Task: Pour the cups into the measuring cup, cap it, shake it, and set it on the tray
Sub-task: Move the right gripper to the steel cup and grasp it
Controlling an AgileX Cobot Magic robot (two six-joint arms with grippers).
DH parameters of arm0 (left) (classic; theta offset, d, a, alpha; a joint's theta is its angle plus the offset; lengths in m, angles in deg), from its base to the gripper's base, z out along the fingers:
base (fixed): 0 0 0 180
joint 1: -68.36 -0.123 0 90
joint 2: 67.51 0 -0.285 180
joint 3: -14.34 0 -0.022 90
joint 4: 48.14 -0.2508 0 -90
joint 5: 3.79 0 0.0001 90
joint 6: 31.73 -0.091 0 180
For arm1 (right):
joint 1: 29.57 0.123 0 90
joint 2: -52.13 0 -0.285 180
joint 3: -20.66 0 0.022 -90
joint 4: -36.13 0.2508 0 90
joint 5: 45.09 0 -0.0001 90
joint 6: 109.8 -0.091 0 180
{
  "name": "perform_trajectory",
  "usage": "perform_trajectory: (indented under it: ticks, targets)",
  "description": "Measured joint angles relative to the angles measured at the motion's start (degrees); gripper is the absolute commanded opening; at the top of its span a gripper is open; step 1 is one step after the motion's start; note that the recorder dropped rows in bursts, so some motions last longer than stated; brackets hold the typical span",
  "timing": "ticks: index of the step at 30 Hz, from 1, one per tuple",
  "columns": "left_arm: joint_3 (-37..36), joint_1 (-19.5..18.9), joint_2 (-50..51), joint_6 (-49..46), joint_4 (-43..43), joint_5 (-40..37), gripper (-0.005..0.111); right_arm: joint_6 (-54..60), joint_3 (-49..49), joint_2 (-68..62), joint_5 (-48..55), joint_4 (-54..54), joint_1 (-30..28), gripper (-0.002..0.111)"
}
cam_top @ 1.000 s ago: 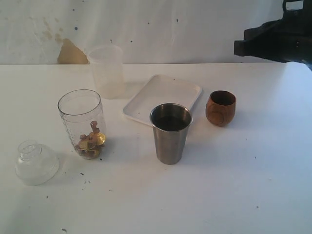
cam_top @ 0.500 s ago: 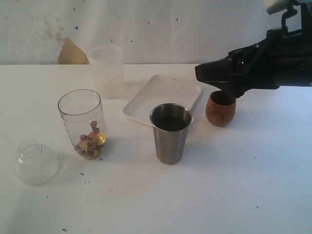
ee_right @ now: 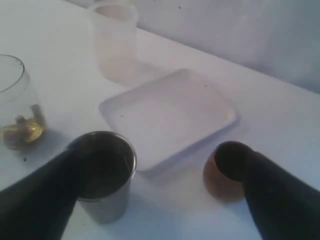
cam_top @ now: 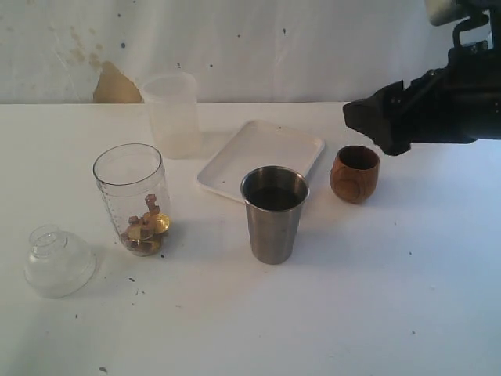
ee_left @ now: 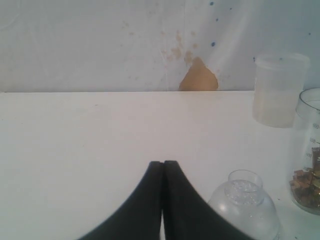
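Note:
The steel tumbler (cam_top: 274,213) stands upright at mid-table. The brown wooden cup (cam_top: 355,173) stands to its right. My right gripper (cam_top: 376,125) hovers high in front and to the right of the wooden cup. In the right wrist view this gripper (ee_right: 162,160) is open and holds nothing: one finger lies over the tumbler (ee_right: 105,175), the other over the wooden cup (ee_right: 225,172). The clear measuring cup (cam_top: 131,198) stands uncapped at the left with gold-brown bits in its bottom. The white tray (cam_top: 258,157) lies behind the tumbler. My left gripper (ee_left: 162,163) is shut and empty, near the cap (ee_left: 245,205).
The clear domed cap (cam_top: 59,261) sits on the table at the front left of the measuring cup. A frosted plastic cup (cam_top: 172,113) stands at the back, left of the tray. A white wall with a brown stain runs behind the table.
My right arm has come in from the right edge towards the wooden cup, then drawn back a little to the right. The cups, cap and tray have not moved.

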Motion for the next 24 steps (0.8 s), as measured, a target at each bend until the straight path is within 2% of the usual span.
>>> perform_trajectory:
  ticks: [3,6,11,12,15,17,24]
  targets:
    - [0.0,0.0,0.0,0.0,0.0,0.0,0.000,-16.0,4.0,2.2,-8.2,-16.2,6.5,0.081]
    - [0.0,0.0,0.0,0.0,0.0,0.0,0.000,-30.4,10.3,3.0,-18.4,-25.3,10.8,0.081]
    - [0.0,0.0,0.0,0.0,0.0,0.0,0.000,-41.2,16.9,2.8,-26.8,-33.2,11.9,0.081]
    - [0.0,0.0,0.0,0.0,0.0,0.0,0.000,-48.9,19.4,2.8,-30.6,-40.9,12.0,0.081]
    - [0.0,0.0,0.0,0.0,0.0,0.0,0.000,-59.5,22.6,2.8,-37.2,-51.5,12.0,0.081]
    - [0.0,0.0,0.0,0.0,0.0,0.0,0.000,-61.3,24.4,1.4,-39.1,-55.0,12.1,0.081]
    - [0.0,0.0,0.0,0.0,0.0,0.0,0.000,-61.3,25.3,-10.3,-44.9,-55.9,12.1,0.081]
